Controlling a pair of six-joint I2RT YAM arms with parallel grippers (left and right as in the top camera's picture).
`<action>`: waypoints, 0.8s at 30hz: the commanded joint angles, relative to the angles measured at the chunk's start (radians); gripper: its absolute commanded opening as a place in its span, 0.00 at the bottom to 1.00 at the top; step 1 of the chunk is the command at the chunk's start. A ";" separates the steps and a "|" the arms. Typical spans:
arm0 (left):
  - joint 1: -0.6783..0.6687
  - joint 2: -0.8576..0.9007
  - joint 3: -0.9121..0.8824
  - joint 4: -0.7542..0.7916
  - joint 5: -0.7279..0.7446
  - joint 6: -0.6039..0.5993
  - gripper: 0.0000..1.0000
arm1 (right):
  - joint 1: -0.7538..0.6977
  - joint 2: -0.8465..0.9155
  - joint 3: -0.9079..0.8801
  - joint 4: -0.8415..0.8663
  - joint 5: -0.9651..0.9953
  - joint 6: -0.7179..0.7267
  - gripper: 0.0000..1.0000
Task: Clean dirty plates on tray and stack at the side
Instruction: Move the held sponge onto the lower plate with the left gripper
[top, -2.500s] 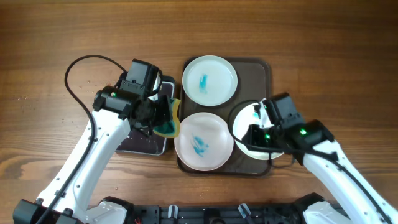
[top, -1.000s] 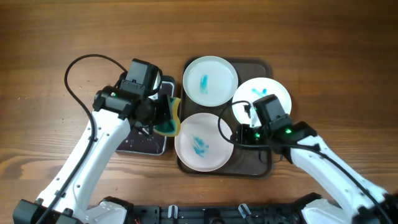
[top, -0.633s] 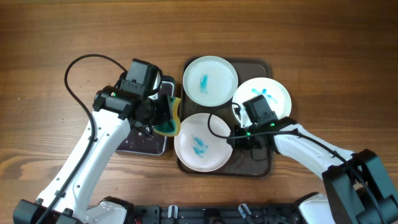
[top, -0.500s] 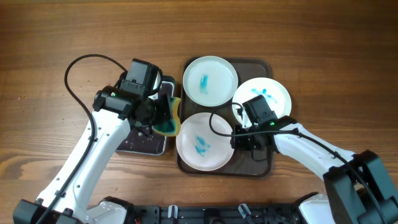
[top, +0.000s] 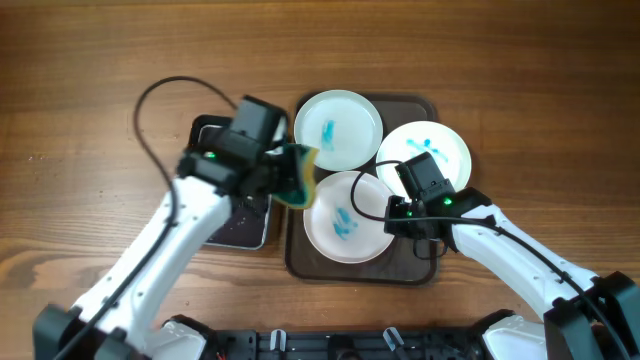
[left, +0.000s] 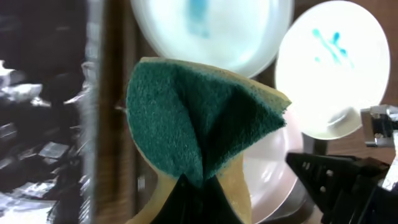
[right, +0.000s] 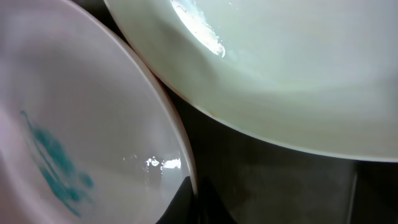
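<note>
**Both grippers clamped: sponge on the left, plate rim on the right**

From overhead, the small black tray (top: 228, 222) sits furthest left, mostly under your left arm. Your left gripper (top: 287, 178) is clamped on the sponge (top: 302, 172), which hangs over the left rim of the brown tray (top: 300, 262). Only the left wrist view shows you the sponge folded, green face outward, its yellow edges pinched together at the bottom.

On the brown tray, the far plate (top: 338, 130) lies in the back left corner. The near plate (top: 348, 217) is just in front of it, and the right plate (top: 425, 150) reaches out past the tray's right rim. All three are white with blue smears in the middle. Bare tray floor shows along the front edge and in the front right corner.

Your right gripper (top: 393, 222) is closed on the near plate's right rim. The right wrist view adds the pinch itself and the right plate's edge passing close above that rim. Whether the two plates touch is hard to tell there.
</note>
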 joint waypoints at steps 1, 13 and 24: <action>-0.090 0.119 -0.014 0.062 0.008 -0.055 0.04 | -0.001 -0.012 0.014 0.005 0.035 -0.028 0.04; -0.210 0.374 -0.014 0.193 0.114 -0.149 0.04 | 0.000 -0.010 0.005 0.007 -0.008 -0.052 0.04; -0.322 0.510 -0.014 0.320 0.307 -0.222 0.04 | -0.001 -0.010 0.005 0.018 -0.029 -0.051 0.04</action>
